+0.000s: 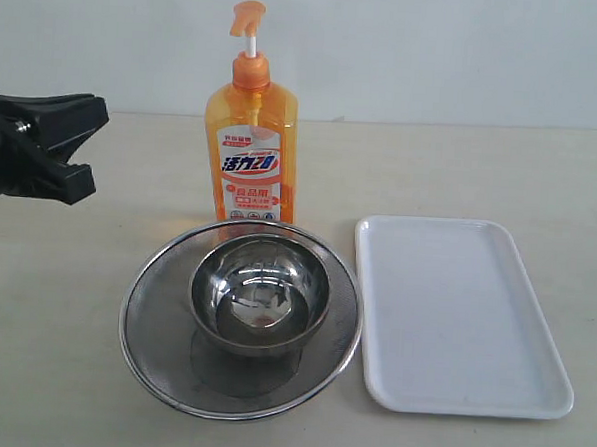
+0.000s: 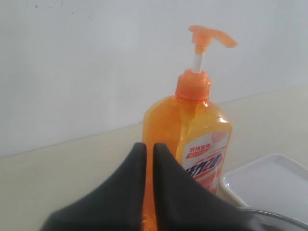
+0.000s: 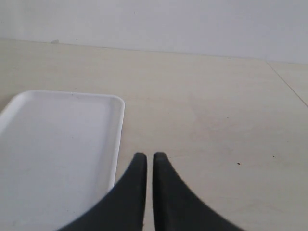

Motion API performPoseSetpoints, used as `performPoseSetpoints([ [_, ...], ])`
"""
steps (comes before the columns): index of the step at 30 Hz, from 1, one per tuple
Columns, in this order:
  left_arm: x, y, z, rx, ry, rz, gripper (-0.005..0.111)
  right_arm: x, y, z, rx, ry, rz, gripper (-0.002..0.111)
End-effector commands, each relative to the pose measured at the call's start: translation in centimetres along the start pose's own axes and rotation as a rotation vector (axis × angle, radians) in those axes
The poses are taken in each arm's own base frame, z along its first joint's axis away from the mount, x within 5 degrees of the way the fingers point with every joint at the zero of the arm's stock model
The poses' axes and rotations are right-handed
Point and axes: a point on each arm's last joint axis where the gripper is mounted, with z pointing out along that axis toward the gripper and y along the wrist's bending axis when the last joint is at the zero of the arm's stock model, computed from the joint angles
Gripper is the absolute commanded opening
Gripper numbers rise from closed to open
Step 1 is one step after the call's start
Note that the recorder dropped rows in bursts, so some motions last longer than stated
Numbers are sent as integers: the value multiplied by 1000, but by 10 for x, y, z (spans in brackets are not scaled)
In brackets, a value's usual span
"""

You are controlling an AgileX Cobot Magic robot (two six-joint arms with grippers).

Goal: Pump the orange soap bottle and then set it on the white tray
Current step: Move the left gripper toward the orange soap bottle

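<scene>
Looking along my left arm, I see my left end effector (image 2: 149, 147) with its two black fingers pressed together. It holds nothing. The orange soap bottle (image 2: 185, 139) stands past the finger tips.

From the outside camera, the bottle (image 1: 250, 146) stands straight up on the table (image 1: 64, 301), near the back by the white wall. Its pump top is up, and a bit of white stem shows under it. The spout points to the left in that view. My left end effector is off to the left of the bottle, up above the table, and does not touch it.

Right in front of the bottle is a round metal strainer (image 1: 162, 347). A shiny metal bowl (image 1: 260, 292) sits inside the strainer.

The white tray (image 1: 454, 312) lies flat on the table, just beside the strainer on its right side. The bottle is not on the tray. It stands near the tray's far left corner, with a gap between them.

My right end effector (image 3: 149, 157) also has its two black fingers together, and it holds nothing too. Its tips sit above the bare table, just beside one long edge of the tray (image 3: 57, 154). I cannot tell how high above the table it is
</scene>
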Motion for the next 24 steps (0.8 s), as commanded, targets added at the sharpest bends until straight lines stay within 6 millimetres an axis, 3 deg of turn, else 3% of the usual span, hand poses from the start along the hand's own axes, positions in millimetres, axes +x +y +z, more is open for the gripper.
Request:
performPoseSetpoints([
  [1,10,17,1,121,-50,-51,5,-1,0,0,4,-15,0,3],
  [6,18,41,12,332,-5,-69,5,-1,0,0,4,-15,0,3],
  [10,24,59,34,436,72,-33,5,-1,0,0,4,-15,0,3],
  [15,23,67,56,456,56,-18,6,-1,0,0,4,-13,0,3],
  [17,21,66,63,468,48,-8,13,-1,0,0,4,-13,0,3],
  [20,18,63,70,477,31,-7,38,-1,0,0,4,-13,0,3],
  [24,15,60,76,449,-12,-10,97,-1,0,0,4,-15,0,3],
])
